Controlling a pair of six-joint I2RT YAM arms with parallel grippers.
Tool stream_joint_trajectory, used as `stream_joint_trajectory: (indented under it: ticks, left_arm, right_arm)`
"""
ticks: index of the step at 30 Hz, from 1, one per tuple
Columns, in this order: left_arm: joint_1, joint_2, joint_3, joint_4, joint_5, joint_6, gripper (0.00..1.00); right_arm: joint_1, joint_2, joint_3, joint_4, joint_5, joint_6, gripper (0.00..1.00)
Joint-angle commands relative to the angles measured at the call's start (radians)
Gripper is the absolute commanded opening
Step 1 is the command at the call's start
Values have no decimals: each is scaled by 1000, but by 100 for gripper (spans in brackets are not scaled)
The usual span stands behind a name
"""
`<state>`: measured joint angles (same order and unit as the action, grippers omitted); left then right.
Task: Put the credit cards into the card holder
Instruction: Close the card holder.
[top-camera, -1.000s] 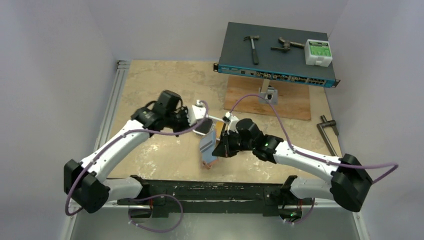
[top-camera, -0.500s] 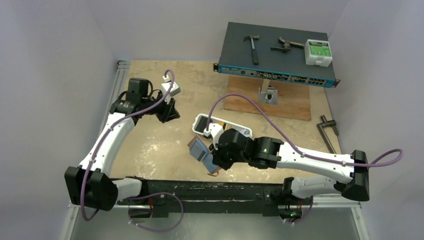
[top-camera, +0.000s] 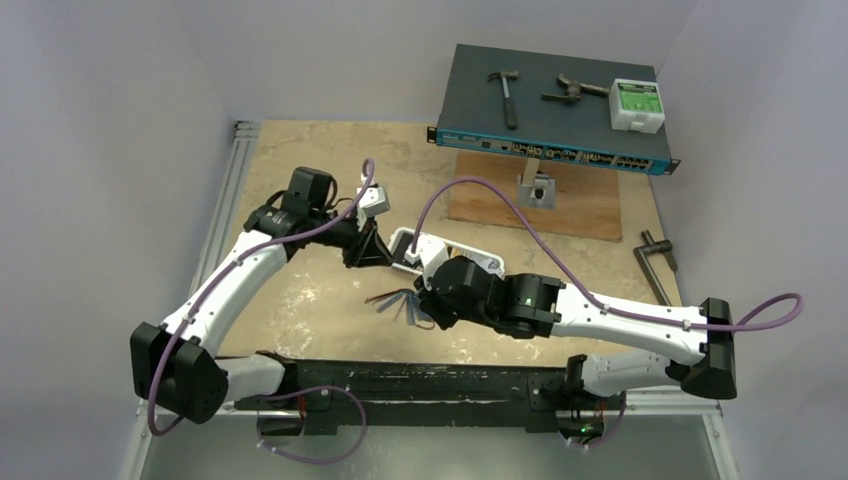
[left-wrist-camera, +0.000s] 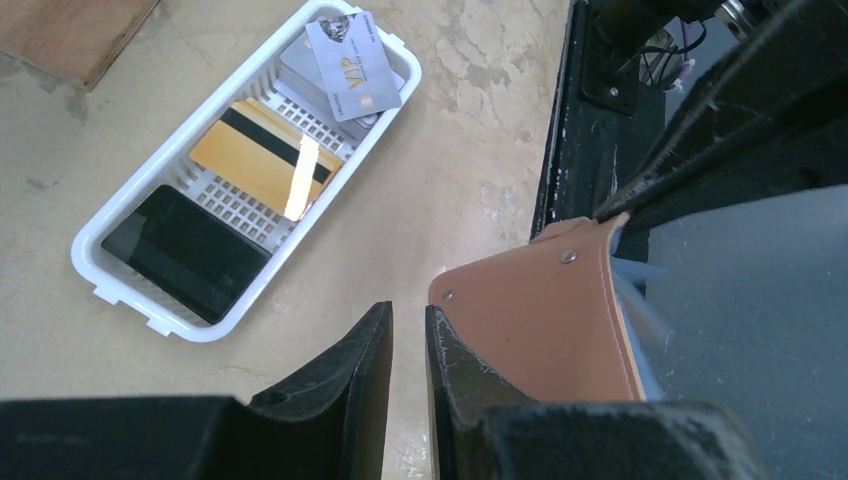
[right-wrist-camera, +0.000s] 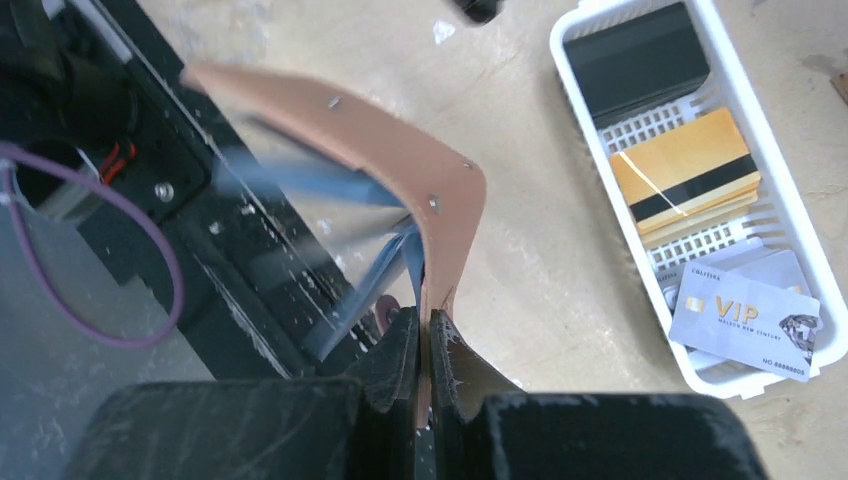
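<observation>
The reddish-brown leather card holder (top-camera: 397, 298) hangs open in my right gripper (top-camera: 425, 306), well above the table near the front. In the right wrist view that gripper (right-wrist-camera: 428, 318) is shut on one leather flap (right-wrist-camera: 400, 150), with blurred pale blue cards (right-wrist-camera: 330, 190) between the flaps. A white tray (left-wrist-camera: 330, 186) holds a black card (left-wrist-camera: 185, 255), a gold card (left-wrist-camera: 262, 160) and a grey VIP card (left-wrist-camera: 352, 65). My left gripper (top-camera: 377, 254) hovers between the tray (top-camera: 485, 262) and the holder (left-wrist-camera: 540, 330). Its jaws (left-wrist-camera: 408, 310) are nearly shut and empty.
A network switch (top-camera: 550, 100) with a hammer (top-camera: 508, 95) and a white box (top-camera: 637, 105) on top stands at the back right. A wooden board (top-camera: 540, 205) lies before it. A metal tool (top-camera: 655, 265) lies at the right edge. A black rail (top-camera: 420, 375) runs along the front.
My left arm swung away to the left, then came back beside the tray. My right arm lifted the card holder and tipped it nearly edge-on.
</observation>
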<state>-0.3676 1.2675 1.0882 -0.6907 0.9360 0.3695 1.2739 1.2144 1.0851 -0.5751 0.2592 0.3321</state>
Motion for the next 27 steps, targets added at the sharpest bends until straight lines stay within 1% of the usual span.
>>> stream_joint_trajectory:
  ticks: [1,6,11,14,16,17,18,19,20,21,22,24,26,27]
  left_arm:
    - [3,-77,-43,-62,29,70,17]
    - [-20,-118,-97,-99,19,92,17]
    - [-43,-143,-95,-170,18,139,17]
    - [-52,-153,-91,-219,36,203,19]
    - [-60,-154,-96,-262,60,294,21]
    - [-65,-155,-101,-271,62,323,25]
    - [-66,-153,-106,-272,60,346,36]
    - [-65,-150,-106,-271,51,363,51]
    - [-66,-145,-103,-264,38,369,58]
    - [-66,-138,-94,-262,26,381,60]
    - [-65,-133,-83,-267,22,400,66]
    - [-66,-122,-58,-284,32,426,94]
    - [-69,-113,-31,-304,39,444,99]
    - [-69,-110,-22,-319,38,462,100]
  right_arm:
    - [-44,-41,-26,181,25,112,0]
    - [-109,-59,-137,401,-108,188,0]
    - [-161,-63,-193,502,-185,195,0]
    - [-174,-67,-228,560,-240,164,0]
    - [-193,-73,-250,603,-284,144,0]
    - [-197,-79,-255,622,-310,130,0]
    - [-198,-85,-259,640,-339,117,0]
    - [-199,-90,-260,656,-370,103,0]
    - [-199,-95,-259,670,-400,87,0]
    - [-199,-101,-259,681,-428,72,0]
    - [-199,-105,-256,687,-451,58,0]
    - [-199,-111,-251,690,-500,34,0]
    - [-199,-105,-240,683,-567,7,0]
    - [-199,-100,-234,675,-595,-5,0]
